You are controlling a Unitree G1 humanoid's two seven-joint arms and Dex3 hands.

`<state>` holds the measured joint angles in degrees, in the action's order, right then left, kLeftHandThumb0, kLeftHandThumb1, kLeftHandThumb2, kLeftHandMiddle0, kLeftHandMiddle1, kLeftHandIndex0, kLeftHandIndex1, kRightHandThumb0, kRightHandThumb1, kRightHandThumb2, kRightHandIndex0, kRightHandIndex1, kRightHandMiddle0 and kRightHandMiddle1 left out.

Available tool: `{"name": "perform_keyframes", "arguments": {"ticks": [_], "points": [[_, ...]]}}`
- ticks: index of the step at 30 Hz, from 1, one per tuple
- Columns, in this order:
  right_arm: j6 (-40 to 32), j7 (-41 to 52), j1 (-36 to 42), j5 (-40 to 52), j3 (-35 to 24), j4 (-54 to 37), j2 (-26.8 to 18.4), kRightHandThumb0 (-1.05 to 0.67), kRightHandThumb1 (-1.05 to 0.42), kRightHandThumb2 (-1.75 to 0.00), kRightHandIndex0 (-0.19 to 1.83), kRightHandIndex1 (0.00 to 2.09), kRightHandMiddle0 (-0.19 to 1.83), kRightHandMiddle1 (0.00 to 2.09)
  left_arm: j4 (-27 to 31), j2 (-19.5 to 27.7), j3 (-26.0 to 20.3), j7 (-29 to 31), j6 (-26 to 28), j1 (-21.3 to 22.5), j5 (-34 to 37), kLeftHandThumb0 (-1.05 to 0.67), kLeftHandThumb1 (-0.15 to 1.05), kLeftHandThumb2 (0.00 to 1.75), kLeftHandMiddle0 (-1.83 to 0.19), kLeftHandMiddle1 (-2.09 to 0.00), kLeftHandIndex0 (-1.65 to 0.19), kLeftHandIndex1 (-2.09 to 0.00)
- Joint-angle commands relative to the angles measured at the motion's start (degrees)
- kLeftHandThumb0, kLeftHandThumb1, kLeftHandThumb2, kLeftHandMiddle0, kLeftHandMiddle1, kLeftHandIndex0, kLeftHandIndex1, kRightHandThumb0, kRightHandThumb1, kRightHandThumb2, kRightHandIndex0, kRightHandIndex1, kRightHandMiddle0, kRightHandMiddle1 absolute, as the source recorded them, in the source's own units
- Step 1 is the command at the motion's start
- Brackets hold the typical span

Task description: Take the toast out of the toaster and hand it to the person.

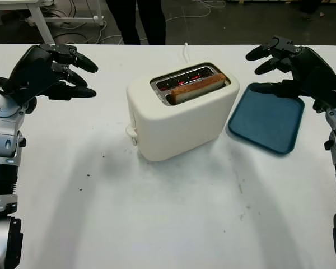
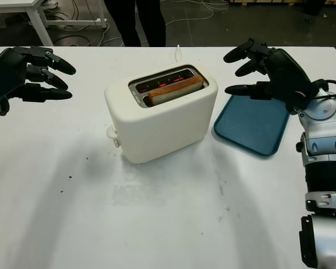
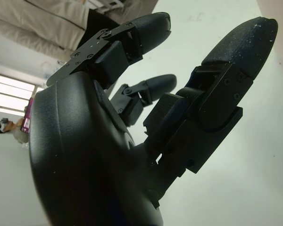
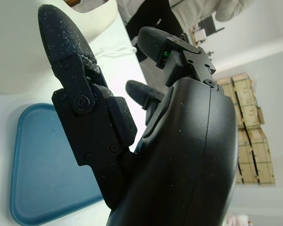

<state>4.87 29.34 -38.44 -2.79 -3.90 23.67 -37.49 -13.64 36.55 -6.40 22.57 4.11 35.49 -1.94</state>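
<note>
A cream toaster (image 1: 179, 115) stands in the middle of the white table, its slots glowing red. One slice of brown toast (image 1: 197, 88) sticks up from the nearer slot. My left hand (image 1: 73, 75) hovers open above the table to the toaster's left, holding nothing. My right hand (image 1: 269, 67) hovers open to the toaster's right, over the far edge of a blue tray (image 1: 269, 120). A person in dark trousers (image 1: 135, 19) stands beyond the table's far edge.
The toaster's white cord (image 1: 186, 51) runs back toward the far edge. The blue tray lies flat just right of the toaster. A white table leg and cables (image 1: 61, 19) are on the floor behind.
</note>
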Motion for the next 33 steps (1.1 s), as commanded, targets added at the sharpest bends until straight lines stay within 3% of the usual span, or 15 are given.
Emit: {"name": "perform_keyframes", "arguments": {"ticks": [1,33], "points": [[0.2,0.1,-0.8,0.3,0.1,0.2,0.3,-0.9,-0.83,0.0,0.07,1.33,0.17,1.04,0.0,0.0,-0.6,0.1,-0.5,-0.2,0.5,-1.05,0.56,0.0,-0.81,-0.87,-0.84,-0.69],[0.1,-0.2,-0.6,-0.1,0.2,-0.2,0.3,-0.9,-0.83,0.0,0.08,1.32,0.17,1.04,0.4,0.1,-0.5,-0.1,-0.4,-0.3,0.2,-1.05,0.56,0.01,-0.82,-0.87,-0.84,-0.68]]}}
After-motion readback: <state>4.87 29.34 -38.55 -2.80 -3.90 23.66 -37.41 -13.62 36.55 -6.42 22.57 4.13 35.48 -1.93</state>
